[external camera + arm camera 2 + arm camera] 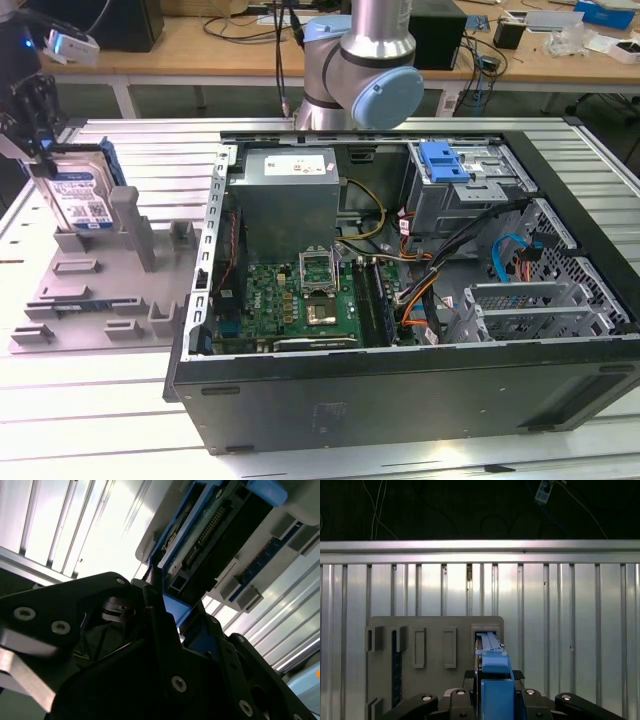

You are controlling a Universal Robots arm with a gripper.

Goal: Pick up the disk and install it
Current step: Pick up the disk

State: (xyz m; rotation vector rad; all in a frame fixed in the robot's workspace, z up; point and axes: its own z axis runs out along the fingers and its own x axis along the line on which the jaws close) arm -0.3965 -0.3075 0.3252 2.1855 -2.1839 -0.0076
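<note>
The gripper (44,160) is clamped on the top edge of the disk (80,198), which stands upright on its edge in the grey holder (95,295) at the exterior view's left, well apart from the open computer case (400,390). In the first wrist view the 2 black fingers (470,677) press against the blue carrier frame (490,647) from either side. Whether the disk sits in its slot or is lifted clear, I cannot tell. Inside the case sit the grey box with a white label (290,190) and the metal cage (470,185) with its blue latch (442,160).
</note>
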